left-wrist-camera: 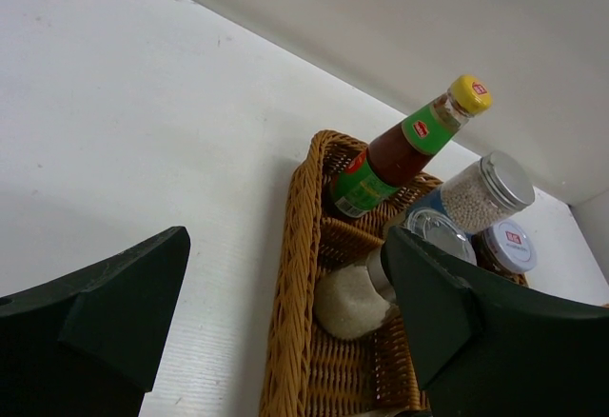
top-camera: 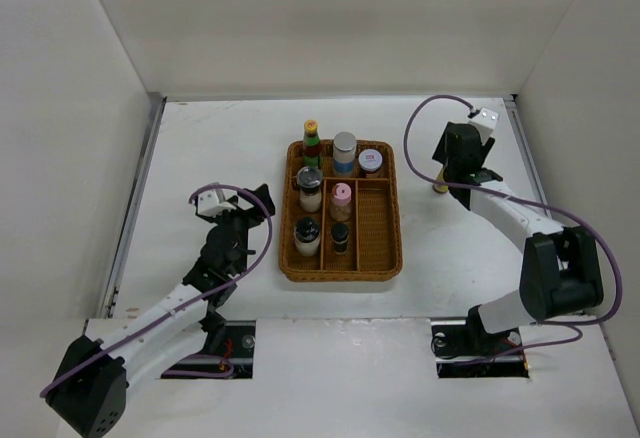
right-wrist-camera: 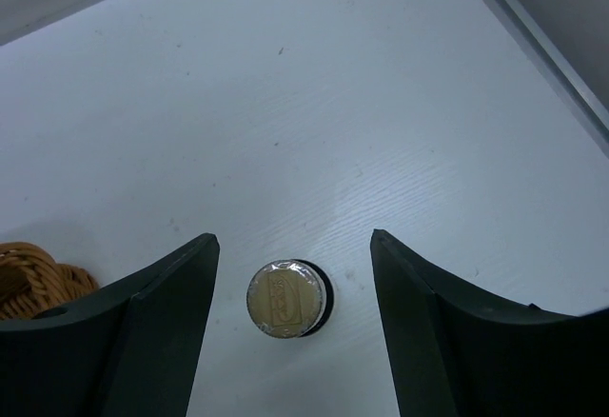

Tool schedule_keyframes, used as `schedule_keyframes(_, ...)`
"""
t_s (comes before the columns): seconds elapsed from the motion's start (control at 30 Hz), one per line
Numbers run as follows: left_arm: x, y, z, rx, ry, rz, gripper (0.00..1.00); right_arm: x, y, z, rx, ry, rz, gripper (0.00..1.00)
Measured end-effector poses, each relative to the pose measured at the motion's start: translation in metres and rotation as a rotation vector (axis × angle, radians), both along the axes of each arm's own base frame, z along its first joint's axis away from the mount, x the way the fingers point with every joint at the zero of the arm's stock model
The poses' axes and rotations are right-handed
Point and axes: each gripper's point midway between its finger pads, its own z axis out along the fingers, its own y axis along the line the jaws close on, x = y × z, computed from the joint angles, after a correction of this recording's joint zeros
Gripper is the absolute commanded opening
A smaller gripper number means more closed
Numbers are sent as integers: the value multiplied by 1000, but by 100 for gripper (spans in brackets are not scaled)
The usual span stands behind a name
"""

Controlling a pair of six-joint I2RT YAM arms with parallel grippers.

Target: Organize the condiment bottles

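Observation:
Seven condiment bottles stand in the wicker tray: a green bottle with a yellow cap, a grey-lidded jar, a round white-lidded jar, two dark-lidded shakers, a pink-capped bottle and a small dark bottle. A small gold-capped bottle stands on the table right of the tray. My right gripper is open just above it; in the right wrist view the cap sits between the fingers of the right gripper. My left gripper is open and empty left of the tray.
In the left wrist view the left gripper faces the tray's left rim, with the green bottle, grey-lidded jar and a shaker of white grains behind it. White walls enclose the table on three sides.

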Motion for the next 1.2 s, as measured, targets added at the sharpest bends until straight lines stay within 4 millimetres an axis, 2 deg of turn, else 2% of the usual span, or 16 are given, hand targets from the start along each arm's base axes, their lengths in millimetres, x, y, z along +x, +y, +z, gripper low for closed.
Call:
schedule_keyframes(0.23,1,-2,-4,8,12,-5,84,-2,6,-10,5,31,11,59)
schedule_keyframes(0.33,1,-2,-3,5,8,-5,84,-3,5,-16,5,49,9,50)
schedule_keyframes(0.47,1,-2,-2,2,3,-5,84,-4,5,-20,6,65,7,30)
schedule_keyframes(0.63,1,-2,-1,1,2,-4,84,-11,15,-12,0,57,22,26)
schedule_keyframes(0.7,1,-2,-1,1,2,-4,84,-17,27,5,-9,25,54,26)
schedule_keyframes(0.9,1,-2,-1,1,2,-4,84,-52,86,91,33,-187,221,26)
schedule_keyframes(0.97,1,-2,-1,1,2,-4,84,-64,105,109,51,-232,278,26)
schedule_keyframes(1.07,1,-2,-1,1,2,-3,84,-78,135,115,70,-251,366,26)
schedule_keyframes(1.13,1,-1,-1,1,2,-2,84,-84,154,106,69,-235,417,26)
schedule_keyframes(1.2,1,0,-1,1,2,2,84,-89,172,88,61,-200,468,26)
